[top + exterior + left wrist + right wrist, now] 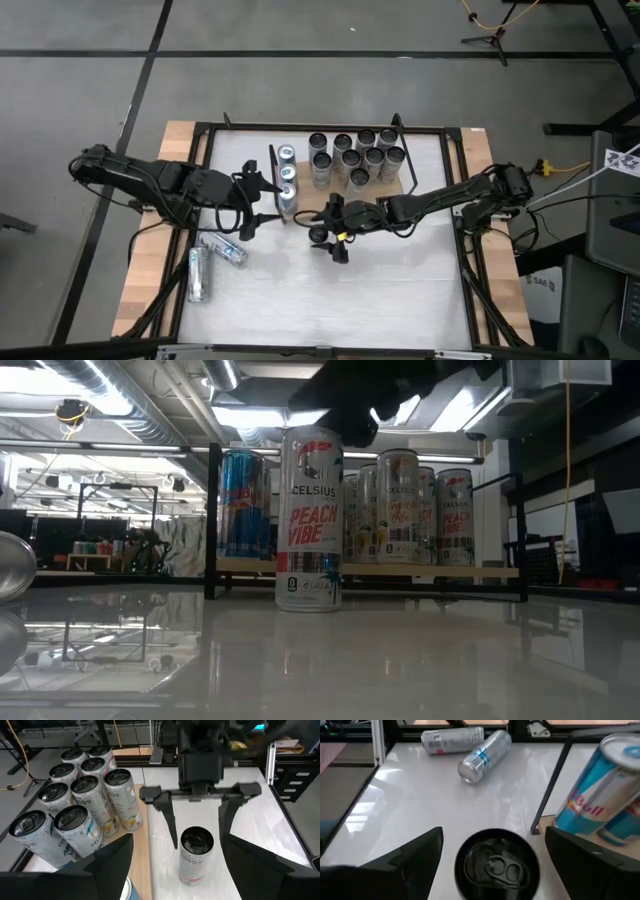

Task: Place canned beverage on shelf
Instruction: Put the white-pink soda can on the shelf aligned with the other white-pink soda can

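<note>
A white Celsius can (310,520) stands upright on the white tabletop, in front of the shelf (420,569). The shelf is a wooden board with black wire ends that carries a group of upright cans (355,155) and blue cans (287,178) at its left end. My right gripper (494,834) is open. Its fingers stand on either side of the Celsius can's top (497,865) with gaps showing, touching nothing. My left gripper (252,205) hangs open over the table near the shelf's left end, facing the can (196,855) from a distance.
Two silver cans (222,250) (198,275) lie on their sides at the table's near left. A black frame (205,130) runs round the table. The white tabletop (400,290) between the shelf and the near edge is otherwise bare but for the Celsius can.
</note>
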You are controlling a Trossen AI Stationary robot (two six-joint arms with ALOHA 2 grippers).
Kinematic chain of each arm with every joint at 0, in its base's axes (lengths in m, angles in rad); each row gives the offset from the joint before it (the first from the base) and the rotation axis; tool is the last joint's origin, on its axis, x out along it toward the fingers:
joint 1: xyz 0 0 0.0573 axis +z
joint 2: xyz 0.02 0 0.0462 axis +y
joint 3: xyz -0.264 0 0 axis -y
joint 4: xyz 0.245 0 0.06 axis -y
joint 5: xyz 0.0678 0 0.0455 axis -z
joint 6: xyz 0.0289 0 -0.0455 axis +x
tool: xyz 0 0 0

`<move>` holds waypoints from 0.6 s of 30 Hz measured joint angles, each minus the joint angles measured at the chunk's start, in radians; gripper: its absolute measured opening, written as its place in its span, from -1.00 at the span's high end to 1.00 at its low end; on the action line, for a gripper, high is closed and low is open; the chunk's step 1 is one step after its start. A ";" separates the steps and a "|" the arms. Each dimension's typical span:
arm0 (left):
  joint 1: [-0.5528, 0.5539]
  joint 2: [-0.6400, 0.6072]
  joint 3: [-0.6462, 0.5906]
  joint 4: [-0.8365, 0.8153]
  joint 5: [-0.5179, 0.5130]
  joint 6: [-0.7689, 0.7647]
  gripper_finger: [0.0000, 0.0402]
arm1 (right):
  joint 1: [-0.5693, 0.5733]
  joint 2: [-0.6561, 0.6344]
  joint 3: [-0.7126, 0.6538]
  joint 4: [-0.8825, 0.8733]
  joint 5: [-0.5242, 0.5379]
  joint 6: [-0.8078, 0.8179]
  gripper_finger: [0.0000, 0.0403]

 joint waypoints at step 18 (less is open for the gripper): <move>0.000 0.000 0.000 -0.005 0.002 0.000 -0.48 | 0.000 0.052 0.000 -0.015 0.000 -0.001 -0.52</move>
